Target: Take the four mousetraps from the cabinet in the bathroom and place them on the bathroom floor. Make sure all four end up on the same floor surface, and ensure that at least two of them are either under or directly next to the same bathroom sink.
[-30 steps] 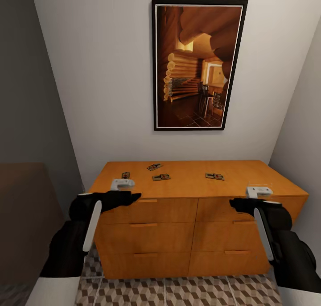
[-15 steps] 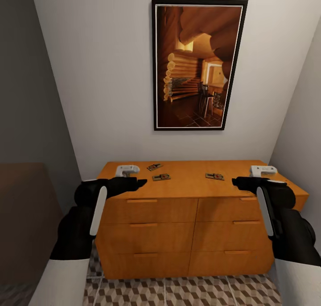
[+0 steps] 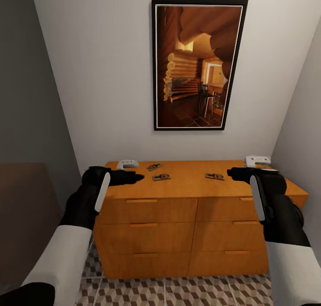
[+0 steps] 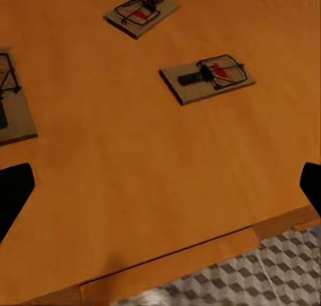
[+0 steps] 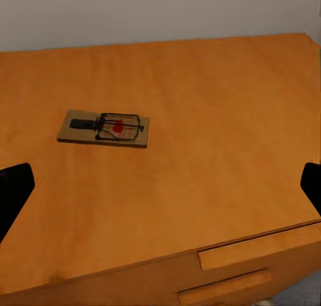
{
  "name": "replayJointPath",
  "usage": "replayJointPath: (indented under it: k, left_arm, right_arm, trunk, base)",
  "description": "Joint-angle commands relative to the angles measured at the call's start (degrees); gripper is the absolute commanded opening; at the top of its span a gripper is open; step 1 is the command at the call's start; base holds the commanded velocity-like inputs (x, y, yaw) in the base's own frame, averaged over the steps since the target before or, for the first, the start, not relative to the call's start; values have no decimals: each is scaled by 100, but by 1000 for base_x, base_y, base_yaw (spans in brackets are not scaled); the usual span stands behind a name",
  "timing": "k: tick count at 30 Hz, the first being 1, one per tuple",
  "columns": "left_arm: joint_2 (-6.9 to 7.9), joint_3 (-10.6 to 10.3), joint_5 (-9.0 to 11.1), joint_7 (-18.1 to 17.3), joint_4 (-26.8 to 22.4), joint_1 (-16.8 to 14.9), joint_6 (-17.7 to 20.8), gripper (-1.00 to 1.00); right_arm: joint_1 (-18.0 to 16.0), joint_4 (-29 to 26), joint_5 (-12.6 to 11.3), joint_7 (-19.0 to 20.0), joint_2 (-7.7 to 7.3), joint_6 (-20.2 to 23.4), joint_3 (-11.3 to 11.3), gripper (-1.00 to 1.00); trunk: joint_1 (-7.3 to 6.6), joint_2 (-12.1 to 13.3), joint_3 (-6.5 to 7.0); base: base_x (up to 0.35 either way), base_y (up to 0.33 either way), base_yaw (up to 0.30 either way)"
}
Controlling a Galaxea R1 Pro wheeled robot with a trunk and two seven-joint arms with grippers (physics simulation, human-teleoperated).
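Here the cabinet (image 3: 187,217) stands against the white wall, under a large framed picture (image 3: 198,65) of a log interior, and the cube-patterned bathroom floor (image 3: 178,292) shows in front of it. All drawers look closed.

The mousetraps lie flat on the cabinet's top surface, none of them on the floor yet. In the head view one lies near the back (image 3: 154,167), one just in front of it (image 3: 161,177), and one well to the right (image 3: 214,176). In the left wrist view a further one (image 4: 10,95) lies at the edge of the picture.

The left end effector (image 3: 139,177) hovers above the left part of the top, the right end effector (image 3: 229,172) above the right part. Both are wide open, with the dark fingertips (image 4: 13,192) far apart, and they hold nothing.

I judge the mousetraps to be light and stiff: thin wooden boards with wire parts on top. They may slide on the smooth wood. The best hold is probably across the two long edges of the board, away from the spring bar.

No brand or writing can be read; there is a small red mark on each board.
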Motion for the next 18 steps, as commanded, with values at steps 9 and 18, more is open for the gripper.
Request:
replayJointPath:
  k: [9,18]
  left_arm:
    - [238,-3,-37,-13,638,-464,11,100]
    - [246,-18,-221,1,595,-515,17,100]
  right_arm:
    - [-124,946,39,-186,259,27,129,100]
    - [-243,1132,48,-392,433,27,145,100]
  trunk:
    - [0,-4,-7]
    - [0,-4,-7]
  base:
    - [0,0,0]
    - [0,0,0]
